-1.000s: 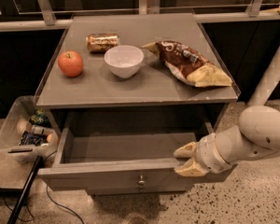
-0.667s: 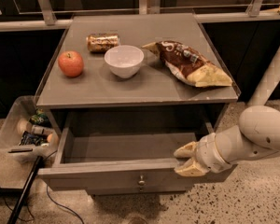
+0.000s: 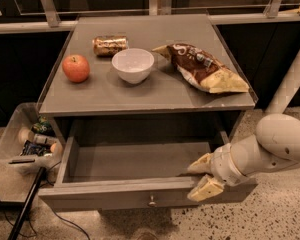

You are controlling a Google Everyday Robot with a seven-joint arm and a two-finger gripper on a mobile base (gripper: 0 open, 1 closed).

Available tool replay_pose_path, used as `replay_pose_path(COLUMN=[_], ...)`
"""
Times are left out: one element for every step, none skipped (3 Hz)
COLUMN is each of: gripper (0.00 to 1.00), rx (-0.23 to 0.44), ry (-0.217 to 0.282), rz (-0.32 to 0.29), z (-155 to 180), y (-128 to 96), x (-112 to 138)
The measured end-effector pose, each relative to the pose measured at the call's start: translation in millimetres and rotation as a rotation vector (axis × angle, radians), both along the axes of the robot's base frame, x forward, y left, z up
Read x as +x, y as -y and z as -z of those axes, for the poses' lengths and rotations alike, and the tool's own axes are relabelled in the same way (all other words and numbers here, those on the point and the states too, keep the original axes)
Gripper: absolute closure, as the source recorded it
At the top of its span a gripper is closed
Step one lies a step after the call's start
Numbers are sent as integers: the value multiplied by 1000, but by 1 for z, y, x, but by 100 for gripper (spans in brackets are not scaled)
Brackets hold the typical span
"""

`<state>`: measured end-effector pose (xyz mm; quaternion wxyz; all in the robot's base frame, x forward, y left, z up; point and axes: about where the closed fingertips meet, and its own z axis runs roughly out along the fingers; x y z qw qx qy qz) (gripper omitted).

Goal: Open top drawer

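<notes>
Single high view, looking down at top drawer (image 3: 105,198); claw (image 3: 193,182) lower right.

The top drawer (image 3: 105,196) is a wide grey box with a flat front panel and one small round knob (image 3: 151,201), which looks metal, at the panel's centre. It stands pulled well out from the cabinet (image 3: 140,100), directly under the cabinet's top slab, level and square to it. Its grey floor and low side walls are in plain sight (the back wall sits in shadow beneath the slab). The gripper (image 3: 203,176) is at the front panel's top edge, towards the cabinet's right side. Its fingers (image 3: 206,189) are spread, one over the drawer floor and one before the panel.
</notes>
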<state>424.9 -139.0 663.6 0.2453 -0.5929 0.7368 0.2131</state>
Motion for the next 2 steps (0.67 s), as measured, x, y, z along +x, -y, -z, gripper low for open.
replay_pose_path(gripper=[0,0], rx=[0,0], ry=[0,0], rz=[0,0], z=[0,0], y=[0,0], x=[0,0])
